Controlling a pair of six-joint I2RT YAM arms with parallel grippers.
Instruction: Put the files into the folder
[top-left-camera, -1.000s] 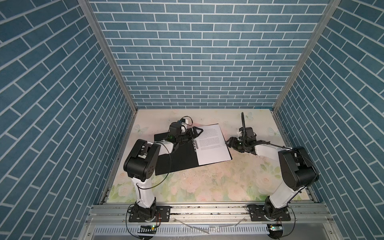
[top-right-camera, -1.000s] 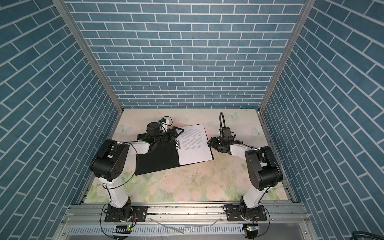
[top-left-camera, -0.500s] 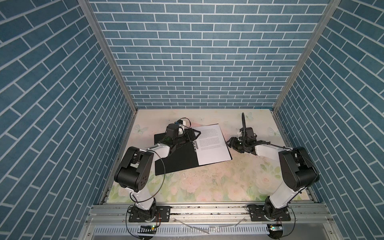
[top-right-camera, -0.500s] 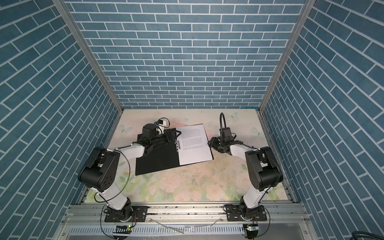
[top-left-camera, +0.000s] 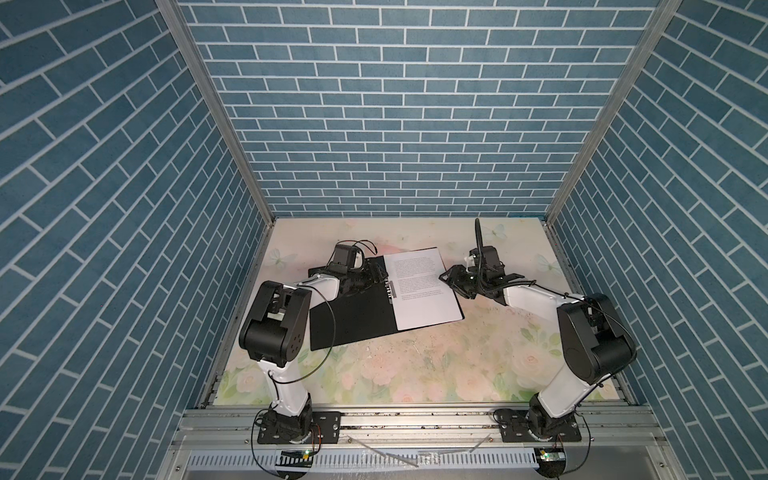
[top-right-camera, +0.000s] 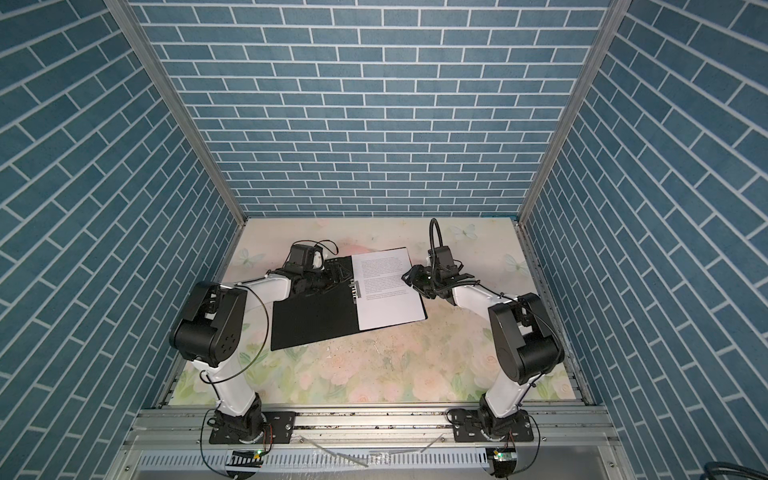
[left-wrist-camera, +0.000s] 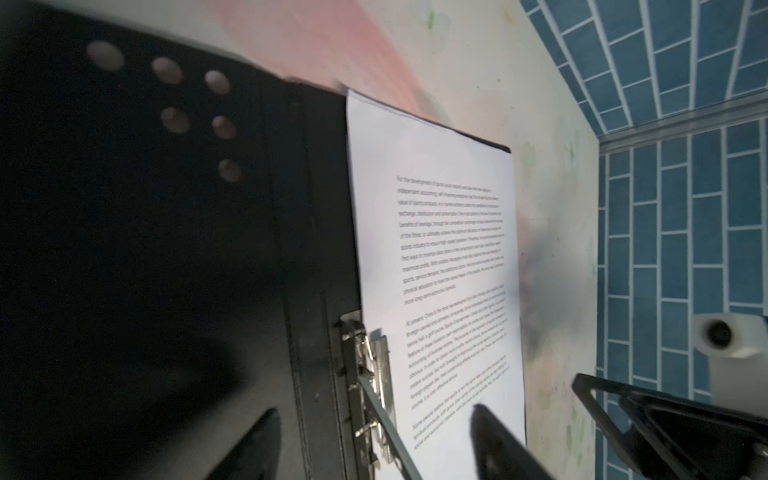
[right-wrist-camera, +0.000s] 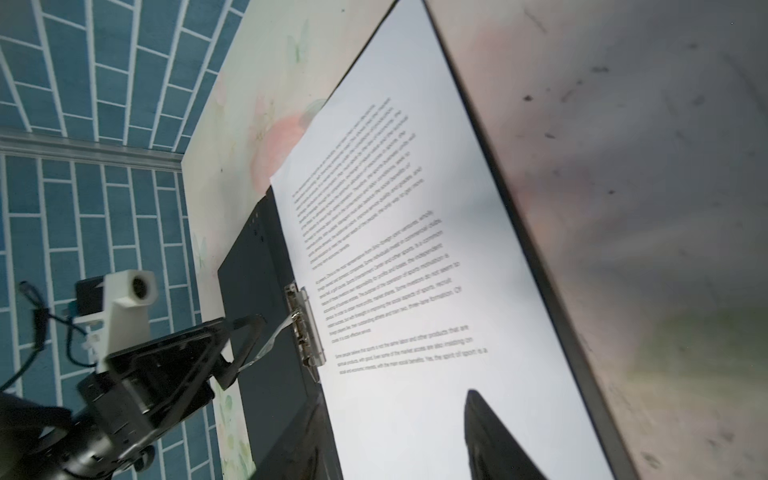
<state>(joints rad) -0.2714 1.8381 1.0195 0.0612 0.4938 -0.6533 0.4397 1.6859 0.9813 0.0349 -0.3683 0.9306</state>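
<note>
Files (top-left-camera: 424, 291) lie on the open folder's (top-left-camera: 353, 316) right half, mid-desk (top-left-camera: 415, 365).
Metal clip (left-wrist-camera: 374, 374) sits between the left pincer's (left-wrist-camera: 374, 415) spread fingers (left-wrist-camera: 498, 440); right pincer (top-left-camera: 449, 277), also apart, hovers at the sheet's outer edge, contact unclear.

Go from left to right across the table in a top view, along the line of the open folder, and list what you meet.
Black inside cover of the folder → metal clip at its spine → printed sheet → right gripper at the sheet's right edge.
</note>
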